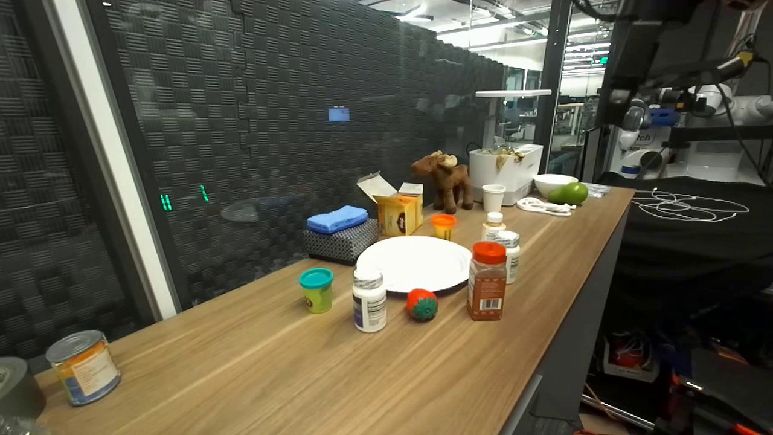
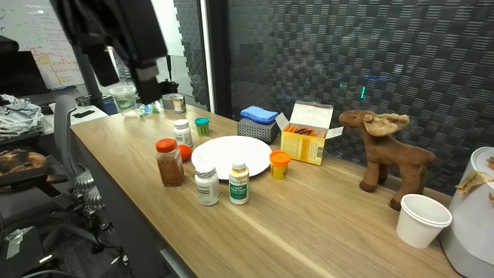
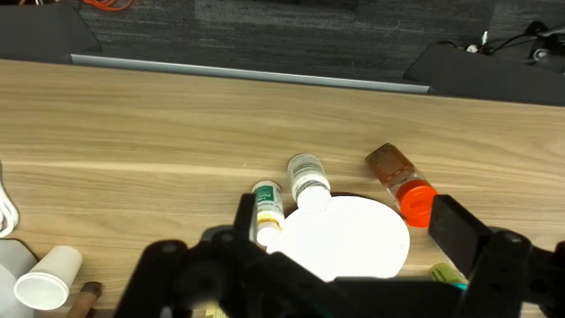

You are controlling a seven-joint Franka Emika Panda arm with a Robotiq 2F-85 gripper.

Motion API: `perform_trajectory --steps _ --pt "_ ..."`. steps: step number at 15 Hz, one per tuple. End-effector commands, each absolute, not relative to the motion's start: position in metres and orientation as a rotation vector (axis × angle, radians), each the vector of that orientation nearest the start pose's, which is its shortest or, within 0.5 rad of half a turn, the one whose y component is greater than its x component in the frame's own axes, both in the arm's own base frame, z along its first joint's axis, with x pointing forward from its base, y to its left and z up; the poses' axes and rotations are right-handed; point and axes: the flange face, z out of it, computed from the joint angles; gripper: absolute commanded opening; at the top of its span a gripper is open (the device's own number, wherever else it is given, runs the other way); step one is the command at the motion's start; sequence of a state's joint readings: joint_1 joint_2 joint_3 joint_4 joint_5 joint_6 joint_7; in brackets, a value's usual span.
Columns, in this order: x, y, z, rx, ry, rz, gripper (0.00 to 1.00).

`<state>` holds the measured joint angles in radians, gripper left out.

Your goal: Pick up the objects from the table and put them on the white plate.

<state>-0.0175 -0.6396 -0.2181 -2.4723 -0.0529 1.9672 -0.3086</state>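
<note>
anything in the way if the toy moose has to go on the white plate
Yes: the orange-lidded tub stands between the toy moose and the white plate, with the open yellow box beside that path. A high carry would probably clear both.

The plate (image 1: pixel 416 263) is white, the strawberry (image 1: pixel 421 304) red and green. The plush moose (image 2: pixel 397 154) is brown, the patterned box (image 2: pixel 255 130) black and white.

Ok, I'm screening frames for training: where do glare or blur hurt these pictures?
Wrist view: the white plate is blown out, a bottle cap blending into it; in an exterior view, the gripper is blurred; in both exterior views, green glints show on the dark wall.
</note>
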Motion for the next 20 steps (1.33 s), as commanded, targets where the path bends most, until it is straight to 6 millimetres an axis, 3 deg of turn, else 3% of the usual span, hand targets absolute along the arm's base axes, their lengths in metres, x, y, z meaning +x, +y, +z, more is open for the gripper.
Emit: perform_trajectory --steps 1,5,10,15,20 --pt "0.43 -0.099 0.512 -3.159 -0.157 -0.275 1.0" --pt "0.494 -0.102 0.497 -3.212 -0.095 -0.422 1.0" --pt "0.554 -0.11 0.452 -3.276 -0.086 -0.489 1.0" --pt "0.583 -0.107 0.403 -3.255 -0.123 -0.345 1.0" --pt "0.6 -0.097 0.368 -3.177 -0.134 -0.291 1.0"
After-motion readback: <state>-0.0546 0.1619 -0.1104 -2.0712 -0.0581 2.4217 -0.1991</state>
